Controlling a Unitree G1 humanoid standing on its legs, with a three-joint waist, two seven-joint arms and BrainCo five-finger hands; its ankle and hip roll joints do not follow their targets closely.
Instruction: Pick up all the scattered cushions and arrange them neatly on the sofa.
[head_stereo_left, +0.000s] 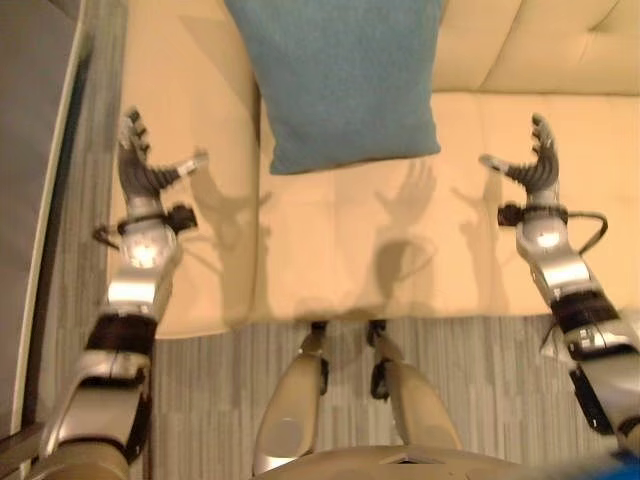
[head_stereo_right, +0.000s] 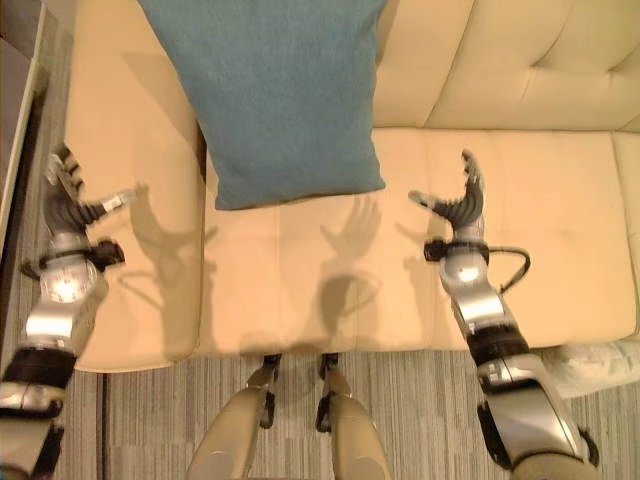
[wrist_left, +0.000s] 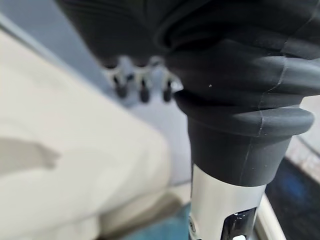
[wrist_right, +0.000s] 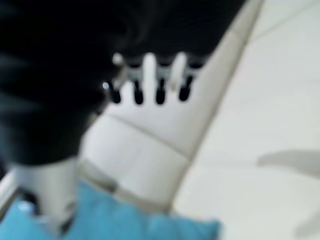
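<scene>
Cream leather sofa with tufted backrest (head_stereo_right: 520, 60) spans the frame beyond both sets of fingertips; grey striped carpet floor (head_stereo_left: 210, 380) runs along its front edge, behind the wrists; teal square fabric cushion (head_stereo_left: 345, 80) leans on the seat against the backrest, lying between the two hands and ahead of their fingertips, touching neither; left hand (head_stereo_left: 140, 170) hovers over the sofa's end with fingers straight and spread wide, thumb pointed toward the cushion, holding nothing; right hand (head_stereo_right: 460, 205) over the seat, fingers likewise straight and wide, empty.

Step, as a judgement: this cushion looks placed, hands clear of it; next move probably calls for turning off the sofa to find another scattered cushion, or nudging this one square.

View differences: right eye view shows a pale object (head_stereo_right: 600, 365) on the floor by the right forearm, cannot tell if it is a cushion; right wrist view shows teal fabric beyond the thumb tip, the fingertips over the cream seat.
</scene>
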